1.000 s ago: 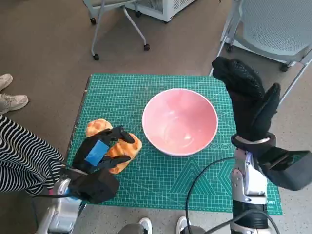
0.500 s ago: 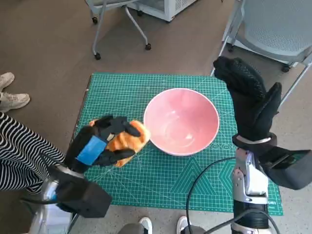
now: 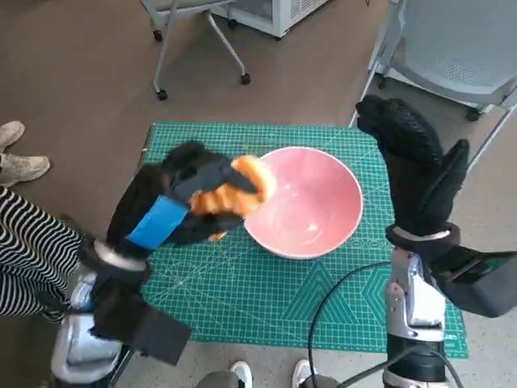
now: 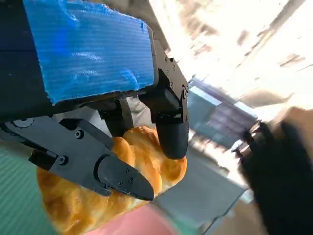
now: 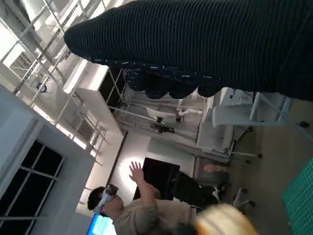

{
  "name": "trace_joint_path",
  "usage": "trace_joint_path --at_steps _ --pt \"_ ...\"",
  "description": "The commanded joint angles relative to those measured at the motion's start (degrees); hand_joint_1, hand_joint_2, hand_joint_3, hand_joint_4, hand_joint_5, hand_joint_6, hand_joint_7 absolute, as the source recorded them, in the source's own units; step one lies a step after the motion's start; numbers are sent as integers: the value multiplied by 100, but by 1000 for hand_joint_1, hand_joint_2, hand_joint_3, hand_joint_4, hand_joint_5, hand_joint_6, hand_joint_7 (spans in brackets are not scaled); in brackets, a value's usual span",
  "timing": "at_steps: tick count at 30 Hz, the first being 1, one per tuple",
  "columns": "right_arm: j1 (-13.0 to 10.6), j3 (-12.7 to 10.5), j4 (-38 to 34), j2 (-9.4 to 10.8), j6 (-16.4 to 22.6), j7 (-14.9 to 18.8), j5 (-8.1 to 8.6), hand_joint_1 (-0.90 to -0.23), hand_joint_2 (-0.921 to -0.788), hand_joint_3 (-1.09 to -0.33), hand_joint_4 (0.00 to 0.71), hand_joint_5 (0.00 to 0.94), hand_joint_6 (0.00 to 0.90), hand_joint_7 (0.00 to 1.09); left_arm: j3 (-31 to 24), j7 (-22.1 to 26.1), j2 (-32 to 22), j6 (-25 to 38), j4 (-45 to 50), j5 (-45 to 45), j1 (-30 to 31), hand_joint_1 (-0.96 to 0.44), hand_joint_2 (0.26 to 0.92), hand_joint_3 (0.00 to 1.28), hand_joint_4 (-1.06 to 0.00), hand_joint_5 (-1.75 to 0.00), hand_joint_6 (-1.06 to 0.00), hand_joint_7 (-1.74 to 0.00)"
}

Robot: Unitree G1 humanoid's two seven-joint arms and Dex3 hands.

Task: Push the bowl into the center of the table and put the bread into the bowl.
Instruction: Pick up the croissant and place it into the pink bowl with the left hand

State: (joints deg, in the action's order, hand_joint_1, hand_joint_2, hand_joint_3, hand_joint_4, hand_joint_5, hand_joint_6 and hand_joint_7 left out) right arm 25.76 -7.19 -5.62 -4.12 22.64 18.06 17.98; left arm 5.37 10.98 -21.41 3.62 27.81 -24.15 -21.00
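Left hand (image 3: 182, 206) grips the bread (image 3: 234, 190), fingers (image 4: 168, 122) wrapped round it from above and below; much of the loaf is hidden by them in head view. Bread is lifted off the desk (image 3: 202, 145), its tip over the left rim of the bowl (image 3: 311, 202). Loaf is golden-brown, knobbly, braided-looking w/ a glossy crust; wrist view shows it pinched between hard black plastic fingers, its lower part cut off at the pic edge.

Left hand blurred in head view, so exact finger layout is hard to read. Ribbed blue tape (image 4: 88, 46) covers its back.

Bowl is pink, round, smooth, glossy inside, sitting on the green cutting mat (image 3: 266, 291) w/ printed grid lines that covers the desk; roughly mid-desk, a bit toward the right side.

Right hand (image 3: 412, 162) in black knitted glove, raised beside the bowl's right rim, fingers straight and spread a little, holding nothing. Right wrist view shows only the glove's knit as a dark band; fingers barely visible there.

Bkgd of left wrist view is smeared, unreadable. Right wrist view: a person (image 5: 142, 208) w/ a raised hand, partly cut off. Head view: striped sleeve or trouser leg (image 3: 32, 250) at left edge, white shoes (image 3: 16, 158), wheeled chair base (image 3: 198, 48) beyond the desk, mesh chair (image 3: 452, 40) top right.
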Motion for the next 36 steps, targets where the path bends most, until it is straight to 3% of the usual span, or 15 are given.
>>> trace_joint_path --at_steps 1,10,24,31,34,36 --pt "-165 -34 19 5 -84 -65 -5 -663 -921 -671 196 13 65 573 259 -13 227 122 -122 -206 -429 2 896 34 -805 -1161 -715 -951" --pt "-265 -37 112 -20 -70 -134 -85 -672 -921 -667 192 8 63 565 807 -29 552 41 -888 -542 -1016 5 847 57 -857 -1144 -846 -760" --pt "-364 -56 211 -96 -46 -264 -203 -668 -921 -672 181 2 56 558 1380 -155 765 -490 -2753 -883 -1814 1 852 52 -920 -993 -745 -956" --pt "-380 -59 254 -86 -39 -336 -299 -667 -921 -682 180 1 54 559 1455 34 918 -608 -3693 -667 -2064 1 891 62 -800 -1165 -673 -995" --pt "-391 -61 282 -83 -45 -363 -329 -667 -921 -683 180 1 54 560 1430 292 977 -574 -3973 -419 -2102 0 911 133 -644 -1263 -570 -1173" --pt "-401 -62 293 -90 -43 -377 -343 -667 -921 -684 180 1 53 560 1403 509 970 -561 -4112 -240 -2119 168 916 201 -549 -1360 -399 -940"
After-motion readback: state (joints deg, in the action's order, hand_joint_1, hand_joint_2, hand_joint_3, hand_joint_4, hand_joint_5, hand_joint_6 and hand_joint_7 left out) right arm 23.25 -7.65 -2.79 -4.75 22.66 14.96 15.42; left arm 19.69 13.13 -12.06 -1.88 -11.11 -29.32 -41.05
